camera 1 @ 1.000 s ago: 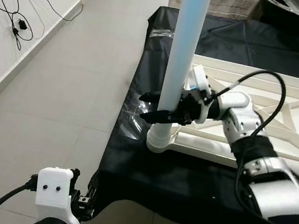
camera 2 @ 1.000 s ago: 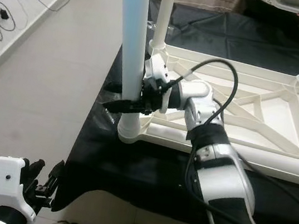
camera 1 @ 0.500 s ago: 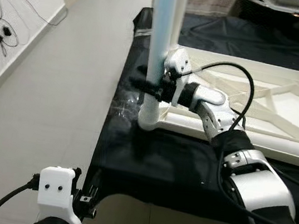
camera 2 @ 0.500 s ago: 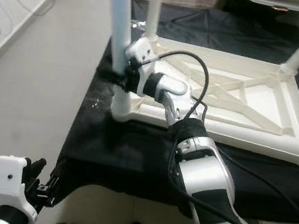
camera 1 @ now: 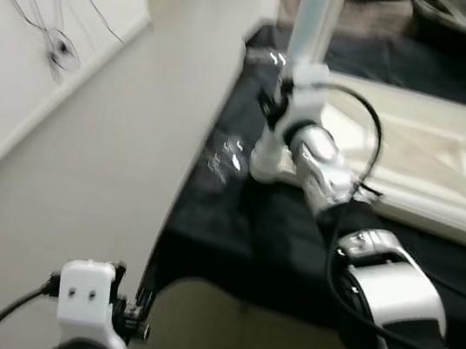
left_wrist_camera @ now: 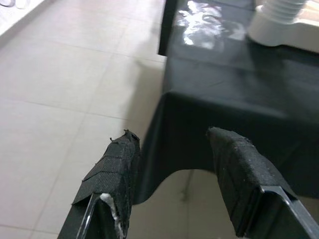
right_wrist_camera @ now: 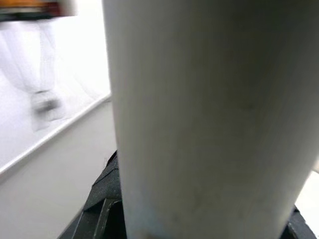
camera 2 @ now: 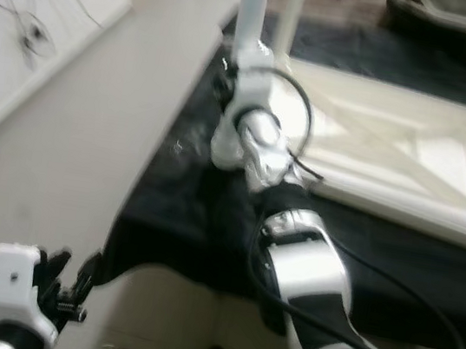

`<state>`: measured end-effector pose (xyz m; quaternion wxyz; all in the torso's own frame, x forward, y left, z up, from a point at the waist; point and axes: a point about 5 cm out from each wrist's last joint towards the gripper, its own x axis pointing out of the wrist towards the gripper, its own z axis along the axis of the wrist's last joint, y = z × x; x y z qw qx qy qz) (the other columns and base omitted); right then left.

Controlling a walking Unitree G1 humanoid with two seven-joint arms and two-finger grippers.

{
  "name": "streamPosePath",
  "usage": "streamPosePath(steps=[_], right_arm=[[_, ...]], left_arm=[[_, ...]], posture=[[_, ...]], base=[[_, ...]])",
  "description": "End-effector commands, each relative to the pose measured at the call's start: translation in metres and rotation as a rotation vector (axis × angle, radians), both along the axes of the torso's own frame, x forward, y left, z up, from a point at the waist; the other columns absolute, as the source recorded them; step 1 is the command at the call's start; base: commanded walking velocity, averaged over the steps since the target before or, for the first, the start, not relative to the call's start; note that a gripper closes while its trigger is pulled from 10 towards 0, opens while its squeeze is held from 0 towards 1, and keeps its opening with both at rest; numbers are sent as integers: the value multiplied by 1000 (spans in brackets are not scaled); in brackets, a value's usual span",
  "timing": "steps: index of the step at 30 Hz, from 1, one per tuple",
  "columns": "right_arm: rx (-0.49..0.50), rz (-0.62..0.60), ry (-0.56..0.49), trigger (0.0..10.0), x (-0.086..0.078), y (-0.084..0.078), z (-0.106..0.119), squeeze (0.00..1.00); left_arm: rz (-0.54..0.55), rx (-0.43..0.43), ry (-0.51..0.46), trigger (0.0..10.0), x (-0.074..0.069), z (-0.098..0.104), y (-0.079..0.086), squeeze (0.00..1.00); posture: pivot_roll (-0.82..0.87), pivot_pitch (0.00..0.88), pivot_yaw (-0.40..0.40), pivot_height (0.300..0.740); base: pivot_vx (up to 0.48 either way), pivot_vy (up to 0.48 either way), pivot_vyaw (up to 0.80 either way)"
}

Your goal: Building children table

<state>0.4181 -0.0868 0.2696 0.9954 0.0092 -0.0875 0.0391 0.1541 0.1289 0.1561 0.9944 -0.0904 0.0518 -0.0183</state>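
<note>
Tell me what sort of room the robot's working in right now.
Probably a room or hallway in a home: pale tiled floor, white wall with loose cables, and an upturned white table top on a black sheet, where the right gripper grips a table leg.

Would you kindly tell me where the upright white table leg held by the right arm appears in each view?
Left eye: white table leg, top centre.
Right eye: top, left of centre.
Left wrist: its ribbed base, upper corner.
Right wrist: close up, between the fingers.
Shared landmark: black cloth.
</note>
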Motion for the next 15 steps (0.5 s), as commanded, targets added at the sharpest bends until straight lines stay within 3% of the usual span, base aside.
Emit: streamPosePath(steps=[1, 3, 4, 7, 9, 10, 12, 15], right_arm=[[91, -168, 142, 10000, -2, -2, -31, 0], [91, -168, 142, 10000, -2, -2, -31, 0], [153, -264, 139, 10000, -7, 9, -31, 0], [153, -264, 139, 10000, -7, 9, -31, 0], [203, -480, 180, 10000, -19, 34, -32, 0], [203, -480, 180, 10000, -19, 34, -32, 0], [225, -609, 196, 10000, -28, 53, -27, 0], [245, -631, 210, 10000, -32, 63, -24, 0]], left_arm=[[4, 12, 32, 10000, -1, -6, 1, 0], [4, 12, 32, 10000, -1, -6, 1, 0], [3, 12, 31, 10000, -1, -6, 1, 0], [3, 12, 31, 10000, -1, -6, 1, 0], [2, 11, 28, 10000, 1, -6, 0, 0], [2, 11, 28, 10000, 1, -6, 0, 0], [3, 8, 25, 10000, 1, -5, -1, 0], [2, 5, 22, 10000, 2, -5, -2, 0]], posture=[[92, 275, -31, 740], [92, 275, -31, 740], [96, 274, -33, 740], [96, 274, -33, 740], [117, 273, -32, 740], [117, 273, -32, 740], [125, 275, -33, 740], [124, 277, -39, 740]], base=[[0, 0, 0], [0, 0, 0], [0, 0, 0], [0, 0, 0], [0, 0, 0], [0, 0, 0], [0, 0, 0], [0, 0, 0]])
